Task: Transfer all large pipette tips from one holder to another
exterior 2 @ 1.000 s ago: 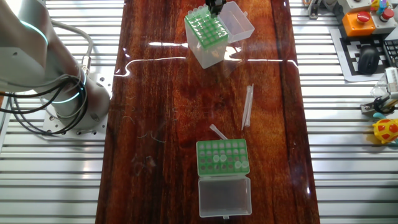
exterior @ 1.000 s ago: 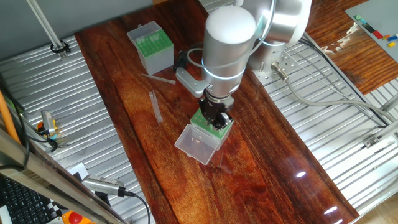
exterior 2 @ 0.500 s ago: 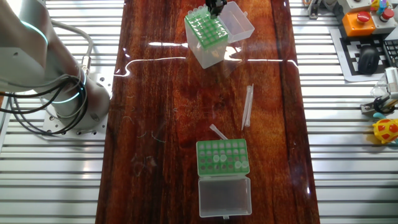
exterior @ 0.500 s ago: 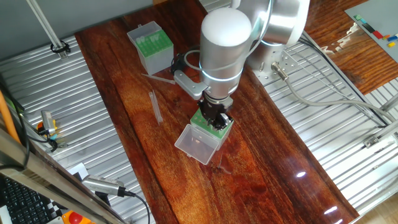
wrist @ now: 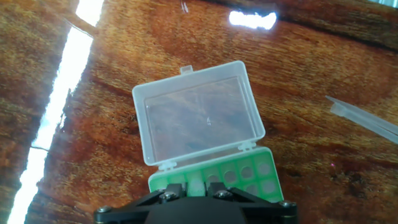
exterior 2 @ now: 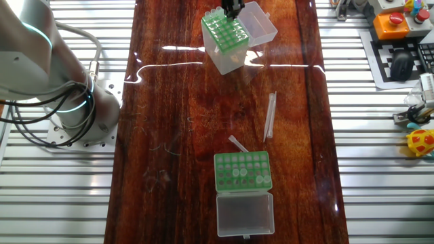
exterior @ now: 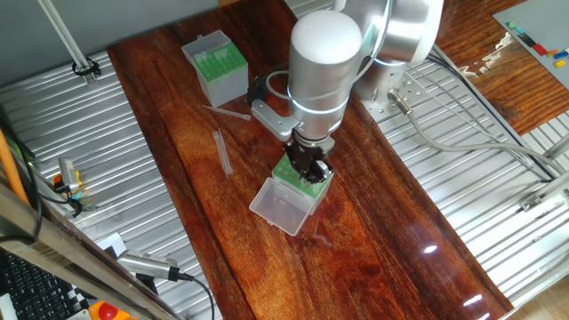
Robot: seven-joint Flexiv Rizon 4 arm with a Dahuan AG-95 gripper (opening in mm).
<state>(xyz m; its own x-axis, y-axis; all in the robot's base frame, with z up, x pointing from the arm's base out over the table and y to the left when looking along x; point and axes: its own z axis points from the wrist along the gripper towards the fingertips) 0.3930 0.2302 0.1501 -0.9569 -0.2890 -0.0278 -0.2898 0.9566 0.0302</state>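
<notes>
The gripper (exterior: 308, 169) hangs straight down over the green rack (exterior 2: 224, 30), which sits at the 12 o'clock end of the wooden table (exterior 2: 169, 135) in the other fixed view. Its fingertips are right at the rack's top face, on the edge nearest the hinge. In the hand view the dark fingers (wrist: 168, 198) stand close together with something pale between them. Whether they grip it cannot be told.

The rack's clear lid (wrist: 199, 121) is swung fully open and sticks out well above the wood, still joined at the hinge. The wells seen in the hand view beside the fingers look open.

The second holder (exterior 2: 242, 171) stands well apart at 6 o'clock, its own lid (exterior 2: 244, 213) also laid open. A few pale pipette tips (exterior 2: 239, 173) stand in its green grid.

Between the two holders, two loose tips (exterior 2: 270, 116) lie side by side on the table. A third loose tip (exterior 2: 237, 144) lies just beside the second holder's 12 o'clock edge.
</notes>
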